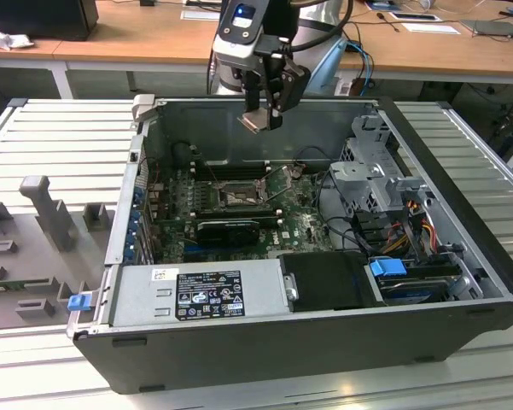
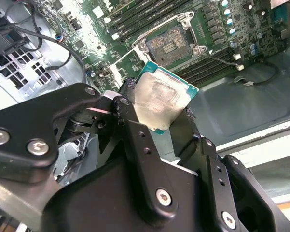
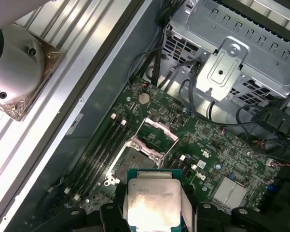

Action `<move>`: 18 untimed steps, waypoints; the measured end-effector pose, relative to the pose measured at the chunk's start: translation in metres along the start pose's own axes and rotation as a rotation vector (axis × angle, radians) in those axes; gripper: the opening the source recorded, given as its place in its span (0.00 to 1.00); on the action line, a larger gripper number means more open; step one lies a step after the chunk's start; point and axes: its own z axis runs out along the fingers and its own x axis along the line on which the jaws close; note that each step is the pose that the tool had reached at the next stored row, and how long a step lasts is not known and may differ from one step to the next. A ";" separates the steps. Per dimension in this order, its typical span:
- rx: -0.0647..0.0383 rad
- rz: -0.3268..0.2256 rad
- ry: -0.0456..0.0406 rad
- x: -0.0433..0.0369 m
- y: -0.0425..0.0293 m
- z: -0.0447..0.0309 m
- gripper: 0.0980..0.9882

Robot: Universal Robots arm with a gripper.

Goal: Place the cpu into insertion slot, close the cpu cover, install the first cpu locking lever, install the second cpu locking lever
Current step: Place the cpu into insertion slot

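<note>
Grey slatted table carries the open computer case. In the exterior view, the power supply sits along its 6 o'clock wall and bears a printed label; I cannot make out the print. Green motherboard on the case floor. Insertion slot lies open, cpu cover tilted up beside it. My tool is clenched on the cpu by its edges. The smeared silver face is well above the slot, at 12 o'clock of it.
</note>
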 end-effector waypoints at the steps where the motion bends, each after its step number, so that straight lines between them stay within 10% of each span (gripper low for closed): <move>1: 0.000 0.005 -0.0004 0.0000 0.0000 0.0000 0.48; 18: -0.003 0.126 -0.0113 0.0000 0.0000 0.0000 0.48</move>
